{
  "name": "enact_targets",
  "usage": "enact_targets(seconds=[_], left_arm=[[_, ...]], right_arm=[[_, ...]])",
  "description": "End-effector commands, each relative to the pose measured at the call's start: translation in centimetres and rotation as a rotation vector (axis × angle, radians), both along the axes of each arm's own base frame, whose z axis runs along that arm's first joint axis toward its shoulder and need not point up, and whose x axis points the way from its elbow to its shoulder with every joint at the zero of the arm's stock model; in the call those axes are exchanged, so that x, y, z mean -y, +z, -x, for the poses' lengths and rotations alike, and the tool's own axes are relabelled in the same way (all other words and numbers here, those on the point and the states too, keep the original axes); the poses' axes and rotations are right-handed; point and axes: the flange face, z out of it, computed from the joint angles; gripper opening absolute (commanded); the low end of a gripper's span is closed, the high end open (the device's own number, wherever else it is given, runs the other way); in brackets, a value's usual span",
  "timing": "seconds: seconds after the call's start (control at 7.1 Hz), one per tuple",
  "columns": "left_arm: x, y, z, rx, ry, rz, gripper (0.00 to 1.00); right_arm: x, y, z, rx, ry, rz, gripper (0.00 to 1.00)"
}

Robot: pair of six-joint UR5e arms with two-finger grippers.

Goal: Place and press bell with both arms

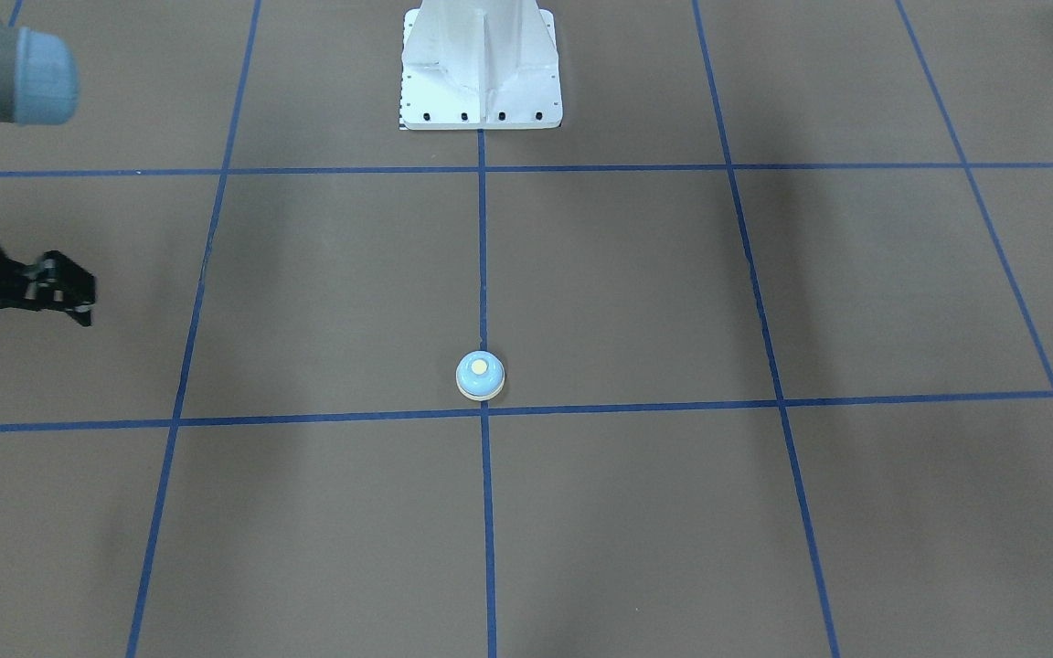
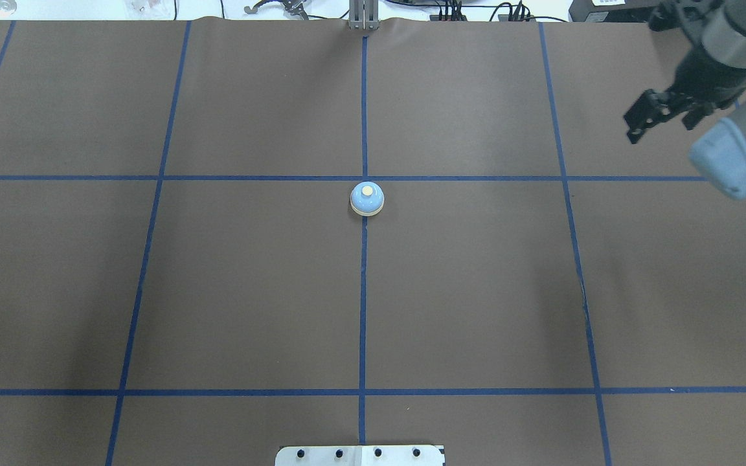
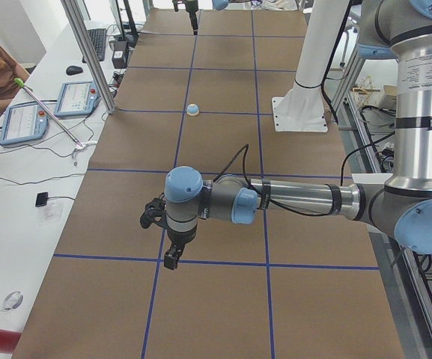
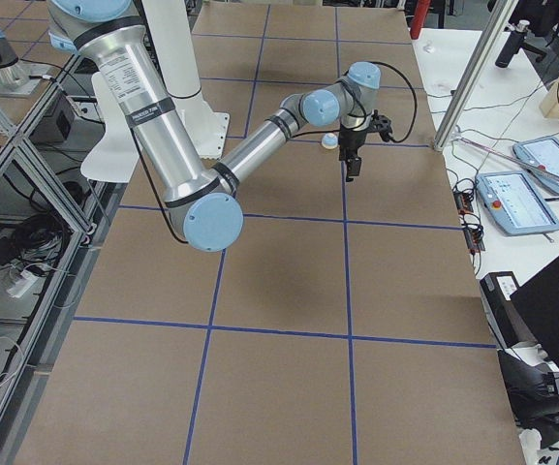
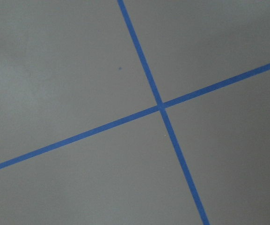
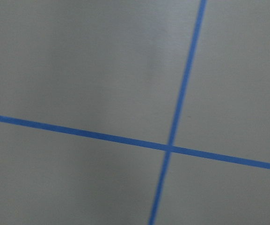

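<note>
The bell [image 1: 480,375] has a light-blue dome and a cream button. It stands alone on the brown table, on the centre blue line, and also shows in the overhead view [image 2: 367,199]. My right gripper [image 2: 633,133] hovers far to the bell's right over the table. Its fingers look open and empty; it also shows in the front view [image 1: 86,306]. My left gripper [image 3: 171,260] shows only in the exterior left view, high over the table and far from the bell [image 3: 192,110]. I cannot tell whether it is open or shut. Both wrist views show only bare table with crossing tape lines.
The white pedestal base [image 1: 481,73] is bolted at the robot's side of the table. Blue tape lines [image 2: 363,291] divide the brown surface into squares. A side bench with tablets [image 3: 25,120] and an operator lies beyond the far edge.
</note>
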Motion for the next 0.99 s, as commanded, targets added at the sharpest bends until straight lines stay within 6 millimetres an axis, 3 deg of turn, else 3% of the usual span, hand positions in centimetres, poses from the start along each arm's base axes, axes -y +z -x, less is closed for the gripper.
enact_targets(seconds=[0.0, 0.28, 0.7, 0.85], left_arm=[[-0.8, 0.6, 0.5, -0.009, -0.009, 0.043, 1.00], [-0.9, 0.9, 0.4, -0.024, -0.009, 0.049, 1.00], [-1.5, 1.0, 0.4, -0.026, -0.010, 0.052, 1.00], [-2.2, 1.6, 0.4, -0.028, -0.013, 0.068, 1.00]], right_arm=[[-4.0, 10.6, -11.1, -0.005, 0.008, 0.054, 1.00], [-4.9, 16.8, -16.1, -0.005, 0.029, 0.113, 1.00], [-5.7, 19.0, -17.9, -0.006, 0.051, 0.108, 1.00], [-7.5, 20.8, -19.7, -0.001, 0.087, 0.112, 1.00]])
